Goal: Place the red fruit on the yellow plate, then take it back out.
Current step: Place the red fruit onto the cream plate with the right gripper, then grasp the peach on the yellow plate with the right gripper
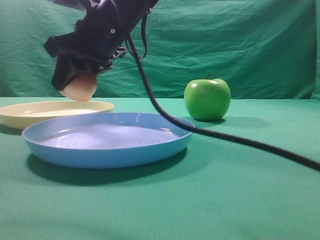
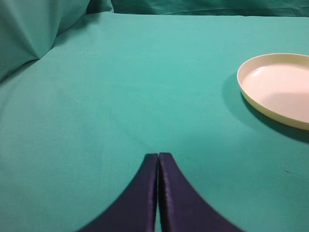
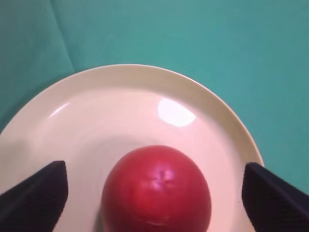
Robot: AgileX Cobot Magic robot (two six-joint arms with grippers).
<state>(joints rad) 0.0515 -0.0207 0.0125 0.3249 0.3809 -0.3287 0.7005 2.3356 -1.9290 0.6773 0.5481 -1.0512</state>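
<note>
The red fruit lies on the yellow plate, red side up in the right wrist view. From the exterior high view only its pale peach underside shows, just above the yellow plate's rim. My right gripper stands open around the fruit, with a clear gap between each dark finger and the fruit. In the exterior high view this gripper comes down from above and hides the fruit's top. My left gripper is shut on nothing above bare green cloth, with the yellow plate to its right.
A light blue plate sits in front of the yellow one. The green apple stands to the right, further back. The right arm's black cable drapes across the blue plate's right edge. Green cloth covers the table and backdrop.
</note>
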